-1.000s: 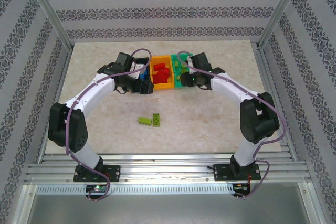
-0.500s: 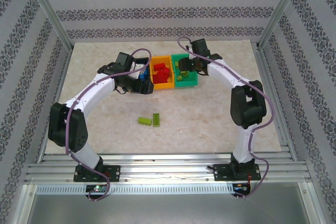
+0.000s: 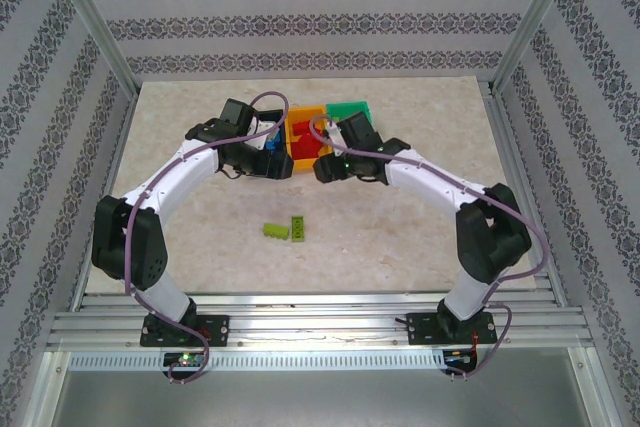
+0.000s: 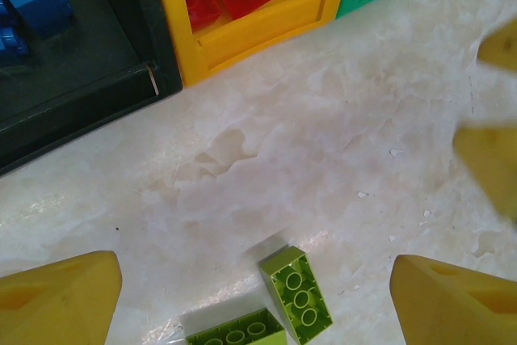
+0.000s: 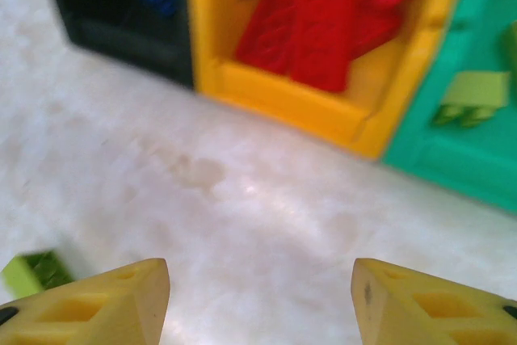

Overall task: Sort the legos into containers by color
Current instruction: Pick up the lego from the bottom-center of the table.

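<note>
From the left wrist we see the left end effector (image 4: 254,264) spread wide and empty, two lime legos (image 4: 295,292) on the desk (image 4: 323,135) between its fingers, the black bin (image 4: 89,94) and orange-yellow bin (image 4: 258,26) ahead of it. The right wrist view looks into the green bin (image 5: 452,159), where a lime lego (image 5: 472,90) lies; the right end effector (image 5: 258,272) stands apart, holding nothing. From above, the right arm (image 3: 430,177) covers the orange-yellow and green bins' fronts.

It was a lab-style robot test cell: an aluminium frame (image 3: 88,17) hung with patterned wall panels (image 3: 300,7) enclosed a marble-look counter (image 3: 400,237), the left arm (image 3: 170,182) and right arm (image 3: 430,175) bolted to slotted rails (image 3: 320,322).
</note>
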### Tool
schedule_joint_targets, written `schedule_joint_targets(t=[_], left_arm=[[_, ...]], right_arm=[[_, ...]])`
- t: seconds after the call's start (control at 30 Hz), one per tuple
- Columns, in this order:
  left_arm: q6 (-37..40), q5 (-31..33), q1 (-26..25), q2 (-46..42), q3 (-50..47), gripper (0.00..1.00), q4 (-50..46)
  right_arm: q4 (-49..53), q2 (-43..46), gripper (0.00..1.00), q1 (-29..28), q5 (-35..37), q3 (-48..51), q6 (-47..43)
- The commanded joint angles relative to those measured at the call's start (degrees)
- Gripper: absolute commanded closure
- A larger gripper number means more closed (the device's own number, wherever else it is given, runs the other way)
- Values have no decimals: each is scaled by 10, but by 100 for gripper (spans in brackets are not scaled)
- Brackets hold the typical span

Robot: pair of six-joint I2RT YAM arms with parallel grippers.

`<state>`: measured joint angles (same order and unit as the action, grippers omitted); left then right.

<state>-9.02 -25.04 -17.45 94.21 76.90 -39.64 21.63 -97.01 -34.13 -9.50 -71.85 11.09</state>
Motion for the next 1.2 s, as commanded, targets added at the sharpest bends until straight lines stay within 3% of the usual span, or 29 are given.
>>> schedule_joint_targets(t=[0.0, 0.37, 0.53, 0.67, 0.93, 1.17], left_arm=[[2, -6, 7, 1, 15, 13, -12], [1, -7, 7, -6, 14, 13, -12], [3, -4, 7, -9, 13, 13, -15], [2, 45, 7, -2, 20, 13, -33], [-1, 40, 7, 13, 26, 13, -43], [0, 30, 7, 14, 26, 13, -41]], right_arm=[[-8, 15, 38, -39, -14, 49, 26], [-34, -9, 38, -149, 36, 98, 96], [-36, -46, 38, -166, 26, 83, 106], [-34, -68, 38, -183, 38, 69, 108], [-37, -100, 37, -195, 34, 52, 117], [-8, -115, 40, -198, 88, 46, 113]])
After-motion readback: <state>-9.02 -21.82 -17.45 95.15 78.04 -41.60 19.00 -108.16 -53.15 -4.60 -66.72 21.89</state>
